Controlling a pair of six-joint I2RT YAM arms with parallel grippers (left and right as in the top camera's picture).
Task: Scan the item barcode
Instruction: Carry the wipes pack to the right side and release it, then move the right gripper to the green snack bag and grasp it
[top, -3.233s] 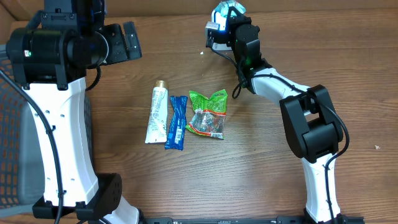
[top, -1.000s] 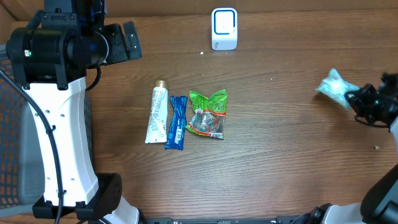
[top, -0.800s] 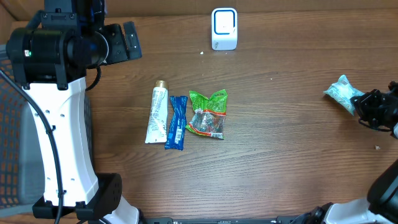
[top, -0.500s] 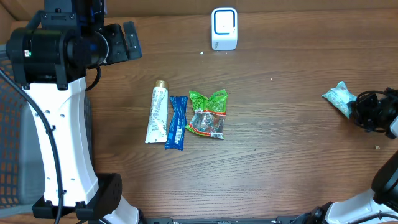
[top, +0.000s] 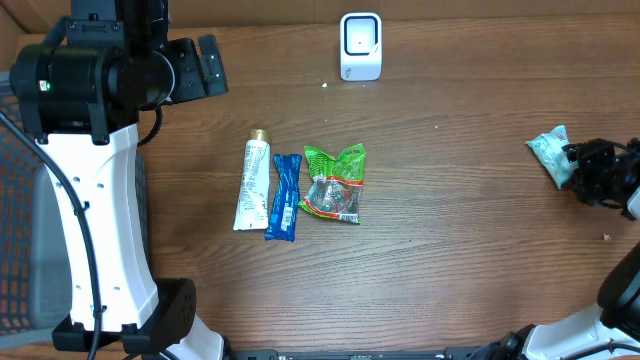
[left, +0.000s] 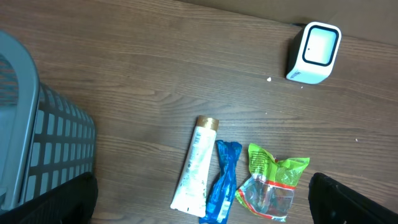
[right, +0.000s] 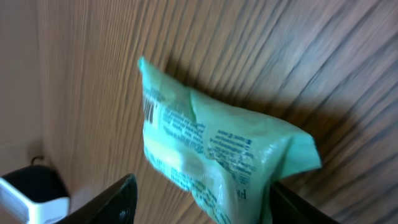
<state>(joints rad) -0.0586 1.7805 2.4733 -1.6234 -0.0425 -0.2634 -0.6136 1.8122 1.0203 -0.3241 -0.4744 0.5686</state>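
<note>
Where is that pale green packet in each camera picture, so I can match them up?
Overhead: the pale green packet is at the far right edge.
Left wrist: not in it.
Right wrist: the packet fills the middle.
Shared landmark: the white scanner, top middle overhead, top right for the left wrist, bottom left for the right wrist.

Carried pale green packet (top: 550, 157) from the scanner (top: 360, 45) over to the table's (top: 450, 260) right edge; since loosened the right gripper (top: 572, 168) there, jaws now parted around it.
</note>
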